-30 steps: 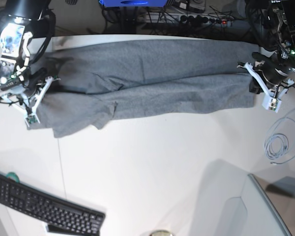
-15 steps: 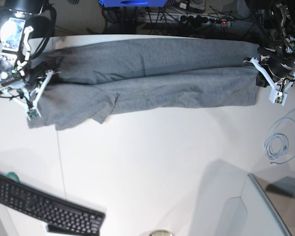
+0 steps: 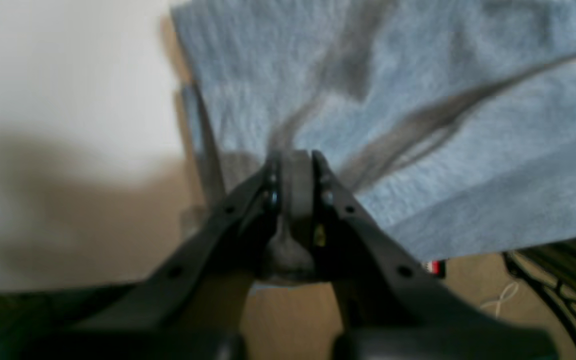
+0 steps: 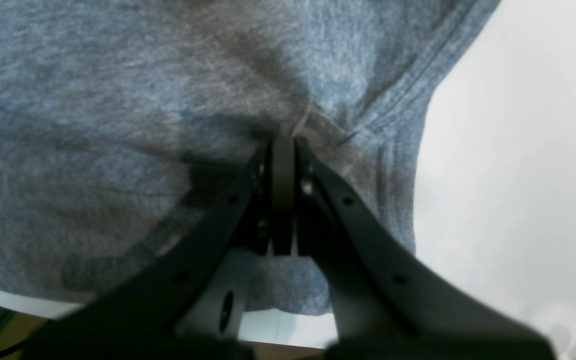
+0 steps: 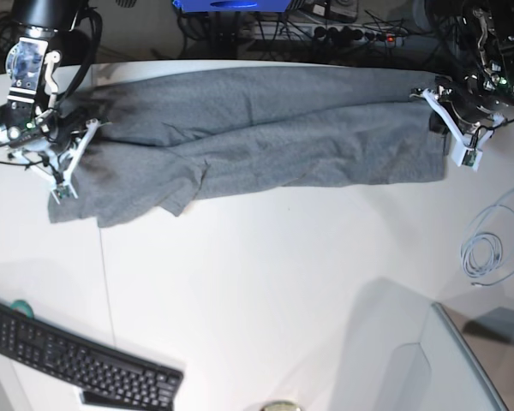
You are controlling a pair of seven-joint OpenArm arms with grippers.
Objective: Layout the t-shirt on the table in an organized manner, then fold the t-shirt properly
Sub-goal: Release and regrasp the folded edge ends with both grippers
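In the left wrist view, your left gripper (image 3: 295, 165) has its jaws pressed together on a pinch of the t-shirt (image 3: 418, 100), close to the cloth's edge where the white table (image 3: 68, 85) begins. Creases fan out from the pinch, so the fabric looks pulled taut.

In the right wrist view, your right gripper (image 4: 283, 150) is likewise clamped tight on a fold of the t-shirt (image 4: 118, 100), just beside a stitched hem, with bare table (image 4: 518, 150) next to it.

In the base view, the t-shirt (image 5: 265, 137) lies along the far side of the table (image 5: 283, 282), stretched as a long band between the right gripper (image 5: 62, 175) at one end and the left gripper (image 5: 456, 141) at the other. It is doubled over lengthwise, and a loose flap hangs at the near edge nearer the right gripper. You are partway through: one lengthwise fold seems laid, but it is untidy, and the crosswise folds are not yet made.

Count: one t-shirt, one table, two grippers, one keyboard (image 5: 77, 360) well away from the t-shirt, and one coiled cable (image 5: 488, 248).
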